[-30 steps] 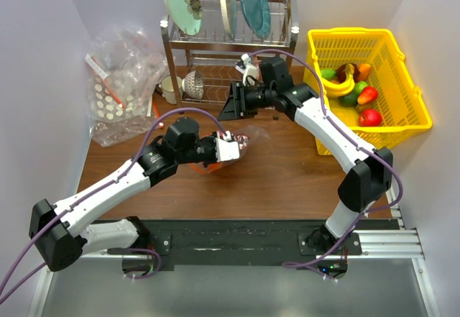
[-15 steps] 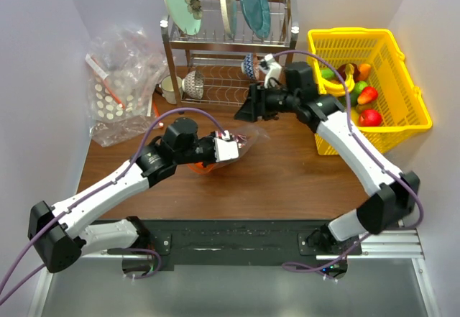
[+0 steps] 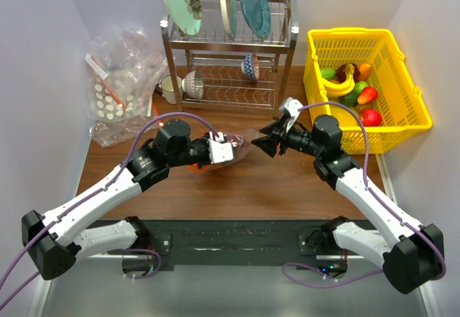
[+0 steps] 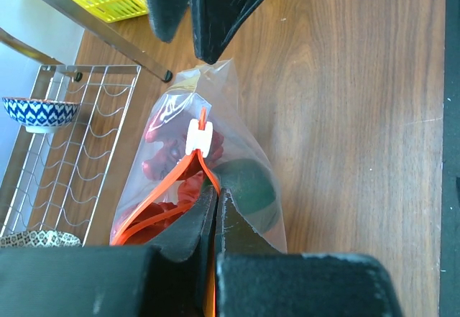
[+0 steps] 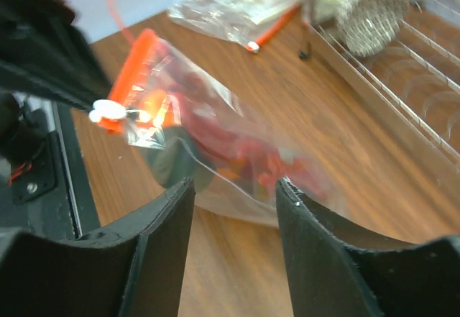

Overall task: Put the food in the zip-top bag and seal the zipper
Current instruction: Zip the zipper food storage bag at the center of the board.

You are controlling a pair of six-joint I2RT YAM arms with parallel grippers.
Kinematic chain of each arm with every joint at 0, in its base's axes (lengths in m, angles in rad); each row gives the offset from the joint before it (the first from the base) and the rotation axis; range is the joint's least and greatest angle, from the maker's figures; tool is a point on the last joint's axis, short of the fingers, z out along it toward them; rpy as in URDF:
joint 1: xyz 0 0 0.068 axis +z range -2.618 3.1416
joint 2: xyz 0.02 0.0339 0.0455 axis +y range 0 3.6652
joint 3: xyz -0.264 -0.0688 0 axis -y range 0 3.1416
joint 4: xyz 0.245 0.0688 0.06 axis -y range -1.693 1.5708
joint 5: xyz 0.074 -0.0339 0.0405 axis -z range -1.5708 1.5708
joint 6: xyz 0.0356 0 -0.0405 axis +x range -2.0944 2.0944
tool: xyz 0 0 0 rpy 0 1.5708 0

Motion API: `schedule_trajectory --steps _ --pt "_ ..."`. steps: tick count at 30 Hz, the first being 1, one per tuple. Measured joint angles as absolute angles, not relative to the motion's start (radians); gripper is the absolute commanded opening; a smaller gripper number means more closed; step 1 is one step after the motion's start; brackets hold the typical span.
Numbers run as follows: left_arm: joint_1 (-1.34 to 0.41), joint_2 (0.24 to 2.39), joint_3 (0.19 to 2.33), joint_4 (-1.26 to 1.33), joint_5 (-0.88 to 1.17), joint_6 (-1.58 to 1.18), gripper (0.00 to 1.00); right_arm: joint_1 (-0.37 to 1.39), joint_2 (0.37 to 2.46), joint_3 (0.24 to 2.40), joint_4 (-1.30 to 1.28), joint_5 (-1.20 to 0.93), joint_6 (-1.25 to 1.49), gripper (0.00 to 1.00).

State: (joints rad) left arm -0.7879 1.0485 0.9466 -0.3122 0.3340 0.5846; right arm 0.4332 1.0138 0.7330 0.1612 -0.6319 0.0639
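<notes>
Bare surface (image 3: 287, 184) is open on the near side of bag (image 3: 243, 143). Dish rack (image 3: 230, 65) blocks behind it, yellow basket (image 3: 413, 116) at right, heap of bags (image 3: 118, 94) at left. Right tool (image 3: 263, 144) sits just beside bag.

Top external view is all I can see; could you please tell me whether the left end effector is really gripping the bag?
Observer: Yes. The left wrist view shows the left end effector shut on the orange zipper of the zip-top bag.
Operator: Thank you. Where is the slider?
Observer: The white slider sits further along the strip, just beyond the pinch.
Operator: And the other arm?
Observer: Its wrist view shows the right end effector open, facing the bag and gripping nothing.
</notes>
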Motion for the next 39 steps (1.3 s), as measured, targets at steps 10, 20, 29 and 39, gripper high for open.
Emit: schedule_trajectory --steps 10,20,29,39 --pt "-0.788 1.039 0.947 -0.329 0.334 0.596 0.00 0.570 1.029 0.773 0.146 -0.751 -0.229 0.55" --pt "-0.788 1.033 0.947 -0.340 0.335 0.599 0.00 0.646 1.055 0.816 0.065 -0.714 -0.411 0.51" --pt "-0.788 1.031 0.947 -0.342 0.338 0.614 0.00 0.650 1.094 0.832 0.070 -0.669 -0.440 0.39" --pt "-0.788 1.031 0.947 -0.365 0.354 0.623 0.00 0.649 1.141 0.841 0.101 -0.620 -0.434 0.00"
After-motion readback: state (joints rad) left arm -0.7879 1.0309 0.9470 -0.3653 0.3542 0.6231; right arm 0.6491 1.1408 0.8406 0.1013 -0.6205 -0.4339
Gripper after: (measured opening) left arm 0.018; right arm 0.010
